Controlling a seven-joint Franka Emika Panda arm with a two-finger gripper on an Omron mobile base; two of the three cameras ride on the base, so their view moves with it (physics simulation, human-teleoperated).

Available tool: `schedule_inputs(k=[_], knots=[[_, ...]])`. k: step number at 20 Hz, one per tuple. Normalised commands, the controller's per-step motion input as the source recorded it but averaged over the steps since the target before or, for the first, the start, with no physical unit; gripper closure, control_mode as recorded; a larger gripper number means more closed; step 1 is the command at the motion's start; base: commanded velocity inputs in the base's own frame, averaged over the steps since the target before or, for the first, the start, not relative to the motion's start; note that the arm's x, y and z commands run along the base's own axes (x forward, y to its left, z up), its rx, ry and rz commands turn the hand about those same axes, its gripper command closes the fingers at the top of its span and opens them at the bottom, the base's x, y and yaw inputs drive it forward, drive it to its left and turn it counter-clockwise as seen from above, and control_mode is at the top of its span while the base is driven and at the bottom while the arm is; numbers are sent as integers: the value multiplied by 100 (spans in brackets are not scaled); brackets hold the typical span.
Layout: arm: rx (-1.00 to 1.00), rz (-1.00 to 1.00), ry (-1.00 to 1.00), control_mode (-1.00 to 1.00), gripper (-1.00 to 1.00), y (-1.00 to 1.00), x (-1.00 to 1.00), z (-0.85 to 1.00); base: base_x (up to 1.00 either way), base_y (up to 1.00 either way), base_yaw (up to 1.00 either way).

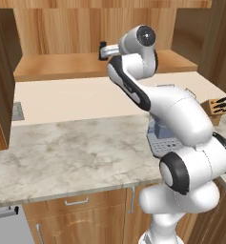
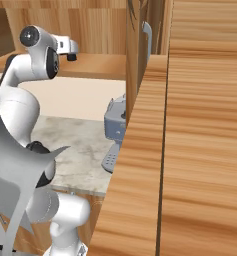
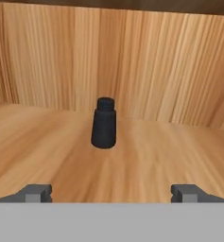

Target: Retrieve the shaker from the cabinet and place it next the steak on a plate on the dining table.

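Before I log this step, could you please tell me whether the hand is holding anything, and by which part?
Nothing is held. The hand is open, and the shaker stands upright on the cabinet shelf ahead of its fingertips, untouched.

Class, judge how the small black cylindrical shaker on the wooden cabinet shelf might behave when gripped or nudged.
The small black cylindrical shaker looks rigid, so it probably won't deform. Standing upright and taller than wide, it may tip if nudged high. On its side, its round body would likely roll along the wooden cabinet shelf.
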Motion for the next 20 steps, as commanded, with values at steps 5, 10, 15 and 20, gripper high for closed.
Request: schedule_inputs(k=[5,10,15,20], knots=[[0,0,9,-100,-100,4,34,0,0,0,0],[0,0,3,-100,-100,6,22,0,0,0,0],[0,0,-4,-100,-100,13,0,0,0,0,0],[3,0,-6,-100,-100,0,1,-1,0,0,0]])
